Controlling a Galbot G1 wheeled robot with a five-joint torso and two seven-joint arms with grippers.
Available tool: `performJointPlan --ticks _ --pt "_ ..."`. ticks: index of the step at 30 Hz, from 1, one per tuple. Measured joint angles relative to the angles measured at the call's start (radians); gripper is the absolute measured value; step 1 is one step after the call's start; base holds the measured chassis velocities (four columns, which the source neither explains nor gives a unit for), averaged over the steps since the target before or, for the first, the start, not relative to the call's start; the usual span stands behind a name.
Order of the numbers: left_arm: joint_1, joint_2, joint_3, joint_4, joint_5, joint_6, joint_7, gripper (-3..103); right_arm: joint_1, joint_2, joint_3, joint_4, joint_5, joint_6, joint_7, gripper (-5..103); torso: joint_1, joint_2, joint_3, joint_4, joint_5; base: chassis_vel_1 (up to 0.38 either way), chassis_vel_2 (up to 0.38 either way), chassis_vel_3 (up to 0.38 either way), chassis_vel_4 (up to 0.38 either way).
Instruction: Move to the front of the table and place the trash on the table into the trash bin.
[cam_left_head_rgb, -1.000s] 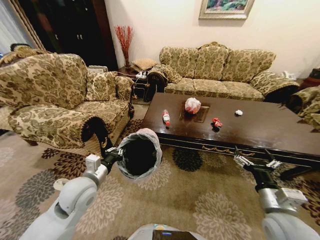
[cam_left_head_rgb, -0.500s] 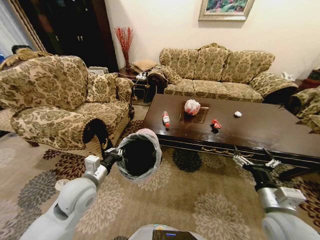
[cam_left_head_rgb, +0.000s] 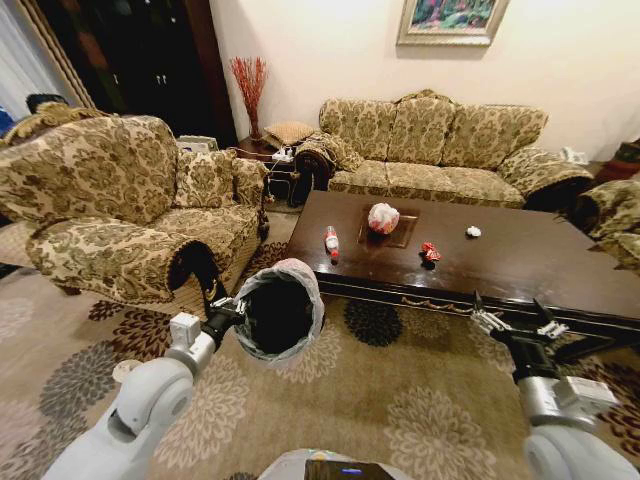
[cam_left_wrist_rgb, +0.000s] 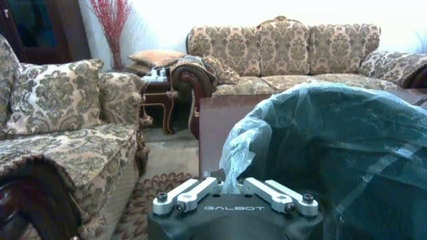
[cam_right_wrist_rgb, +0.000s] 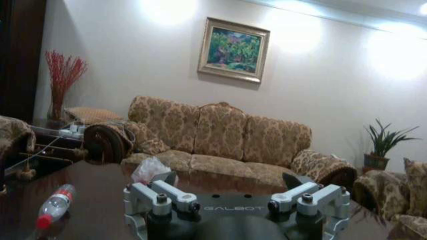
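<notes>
Nearest the robot, the left gripper (cam_left_head_rgb: 226, 313) is clenching the liner edge of the trash bin (cam_left_head_rgb: 280, 310), holding it tipped above the patterned carpet (cam_left_head_rgb: 400, 400), its dark mouth facing the camera. On the right, the right gripper (cam_left_head_rgb: 511, 322) is hanging with fingers spread and grasping nothing, just before the near edge of the table (cam_left_head_rgb: 520, 265). On the tabletop are lying a small bottle (cam_left_head_rgb: 331, 240), a red wrapper (cam_left_head_rgb: 430, 251), a white-and-red bag bundle (cam_left_head_rgb: 383, 217) and a paper wad (cam_left_head_rgb: 473, 231). A sofa (cam_left_head_rgb: 430, 145) is standing beyond.
</notes>
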Motion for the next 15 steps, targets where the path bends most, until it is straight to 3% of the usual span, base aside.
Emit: performJointPlan --ticks 4,9,15 --pt "-0.001 -0.002 0.008 0.003 0.004 0.0 0.003 3 0.001 0.001 0.0 -0.005 0.0 0.0 0.0 100 0.008 0.02 0.011 0.0 0.0 0.0 0.0 0.0 0.0" --pt "-0.003 -0.005 0.019 0.023 0.006 -0.054 -0.014 3 0.003 -0.001 0.0 -0.008 -0.002 -0.011 -0.007 100 0.02 0.045 0.025 0.0001 0.0 0.0 0.0 0.0 0.0" --pt "-0.004 -0.005 0.022 0.025 0.012 -0.073 -0.001 3 0.007 -0.003 -0.001 -0.009 0.015 -0.024 -0.018 100 0.024 0.055 0.031 0.0 0.0001 0.0 0.0 0.0 0.0"
